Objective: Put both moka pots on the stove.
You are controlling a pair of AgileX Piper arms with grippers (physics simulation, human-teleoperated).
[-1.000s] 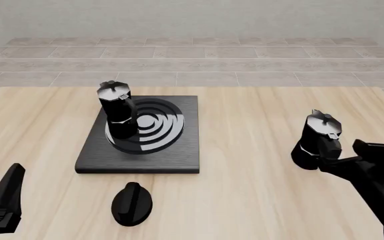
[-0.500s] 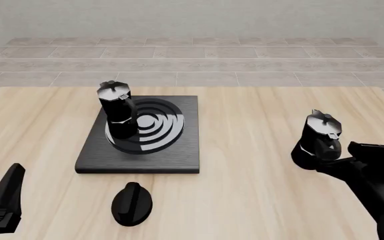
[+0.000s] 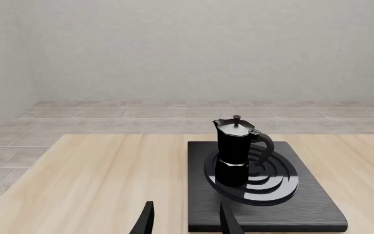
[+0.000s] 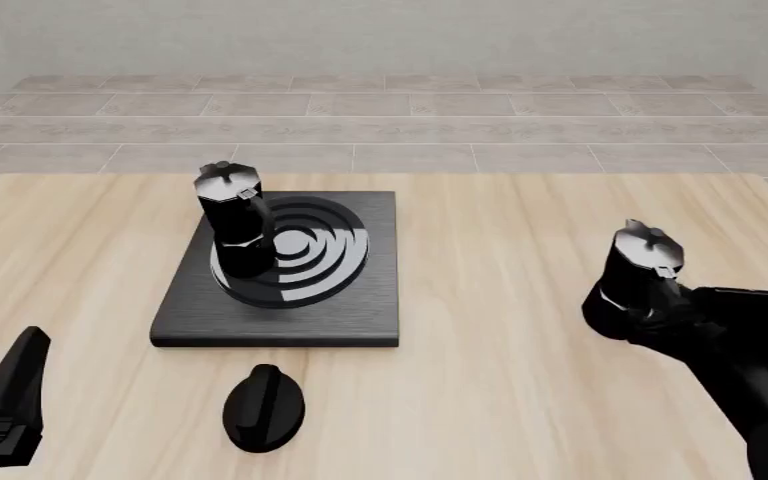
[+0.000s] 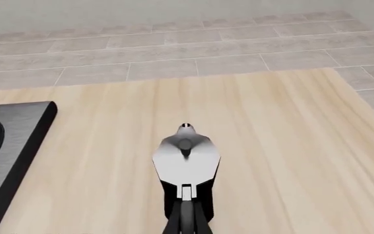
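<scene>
Moka pot, first (image 4: 235, 228): upright on the stove (image 4: 357, 310), standing on the left part of the burner rings (image 4: 311, 250); placement judged complete, unchanged over the last second. Moka pot, second (image 4: 638, 280): upright on the bare tabletop (image 4: 491, 300), well apart from the stove and to its right, lid and knob up, not yet lifted; position unchanged. Change noted: the right hand (image 4: 662, 312) has closed in over the last second, from a little short of the second pot to right against its near side at the handle; the right wrist view shows the handle (image 5: 185, 214) running straight down the centre line between the fingers. Whether the fingers are apart or clamped on the handle cannot be told, as they are out of frame there and black on black in the front view. Judgement: grasp stage of the second pot, half the task outstanding. Right arm: low, reaching forward and leftward from the near right corner, forearm nearly level. Left hand (image 3: 183, 222): parked at the near left edge, fingers apart, holding nothing, aimed at the stove. Also present: low black oval knob (image 4: 264, 407), near the stove's front edge.
</scene>
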